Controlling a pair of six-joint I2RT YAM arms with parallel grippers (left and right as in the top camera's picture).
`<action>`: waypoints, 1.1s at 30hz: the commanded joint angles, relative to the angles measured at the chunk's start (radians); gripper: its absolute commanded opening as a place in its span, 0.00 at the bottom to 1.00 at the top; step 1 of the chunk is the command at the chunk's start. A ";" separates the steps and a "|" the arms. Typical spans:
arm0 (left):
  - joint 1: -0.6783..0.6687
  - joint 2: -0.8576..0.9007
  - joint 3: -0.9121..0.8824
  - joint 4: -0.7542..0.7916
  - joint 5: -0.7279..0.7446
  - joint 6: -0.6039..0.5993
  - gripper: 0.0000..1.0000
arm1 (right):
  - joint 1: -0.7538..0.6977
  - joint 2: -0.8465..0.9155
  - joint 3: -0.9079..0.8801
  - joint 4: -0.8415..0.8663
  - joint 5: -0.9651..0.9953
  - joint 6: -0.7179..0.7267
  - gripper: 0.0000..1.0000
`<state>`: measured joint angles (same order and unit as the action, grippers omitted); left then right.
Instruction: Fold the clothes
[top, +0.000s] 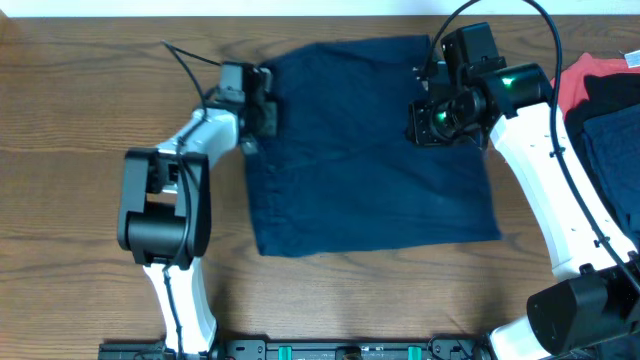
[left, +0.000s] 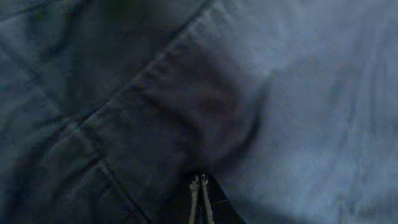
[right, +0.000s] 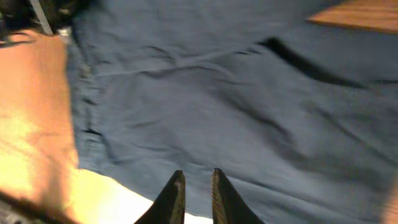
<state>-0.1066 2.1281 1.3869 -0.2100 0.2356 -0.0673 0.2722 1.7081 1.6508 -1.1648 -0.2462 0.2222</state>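
Note:
The dark navy shorts (top: 370, 160) lie spread flat on the wooden table, and they fill the left wrist view (left: 298, 93) and most of the right wrist view (right: 236, 106). My left gripper (top: 262, 102) is at the shorts' left edge. Its fingers (left: 199, 182) are pressed together on a pinch of fabric beside a seam, with creases running to the tips. My right gripper (top: 432, 118) hovers over the shorts' upper right part. Its fingers (right: 196, 177) are a little apart with nothing between them, above the cloth near an edge.
A coral-red shirt (top: 578, 82) with a dark garment (top: 612, 130) on it lies at the table's right edge, beside my right arm. Bare wooden table (top: 80, 120) surrounds the shorts on the left and front.

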 joint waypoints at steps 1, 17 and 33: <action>0.072 0.021 0.115 -0.044 -0.004 -0.049 0.07 | 0.004 -0.008 -0.007 0.019 0.092 0.042 0.17; 0.047 -0.151 0.403 -0.807 0.232 0.055 0.28 | -0.061 0.143 -0.319 0.797 0.203 0.146 0.32; -0.113 -0.173 0.403 -1.066 0.109 0.119 0.28 | -0.150 0.634 0.047 0.904 0.021 0.155 0.23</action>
<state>-0.2008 1.9690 1.7813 -1.2636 0.4213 0.0307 0.1253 2.2997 1.6482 -0.2447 -0.1997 0.3977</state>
